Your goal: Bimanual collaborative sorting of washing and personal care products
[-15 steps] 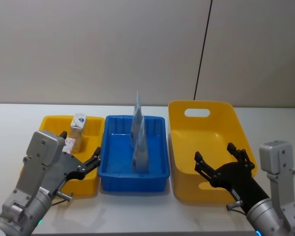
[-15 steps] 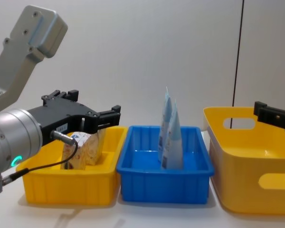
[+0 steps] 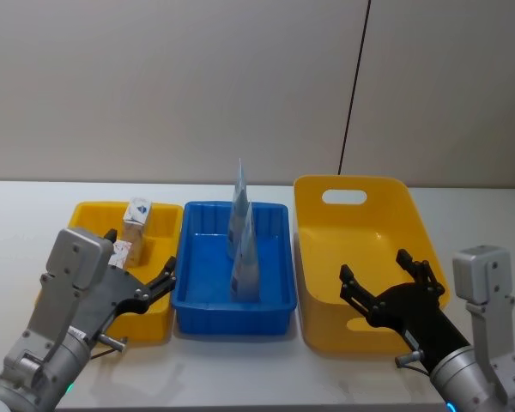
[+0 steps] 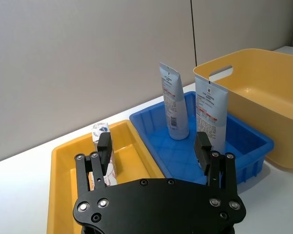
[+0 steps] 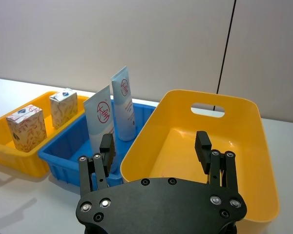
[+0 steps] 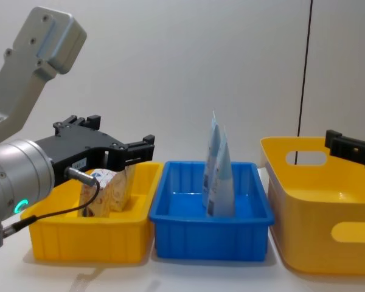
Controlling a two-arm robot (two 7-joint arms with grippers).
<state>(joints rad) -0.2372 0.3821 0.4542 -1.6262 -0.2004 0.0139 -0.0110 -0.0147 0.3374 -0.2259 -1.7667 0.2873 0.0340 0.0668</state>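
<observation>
In the blue plastic tray (image 3: pixel 223 319), 2 pale blue tapered squeeze tubes (image 3: pixel 245 257) stood upright; the small yellow plastic tray (image 3: pixel 93 213) held 2 patterned cartons (image 5: pixel 26 127). The left pincer (image 4: pixel 153 145) and right pincer (image 5: pixel 154 141) hovered wide, empty.

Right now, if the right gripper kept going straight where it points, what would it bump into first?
Probably the wall behind the big yellow plastic tub. The open right gripper points level above the tub's rim, so it would likely pass over the tub and meet the back wall first, though depth is hard to judge.
</observation>
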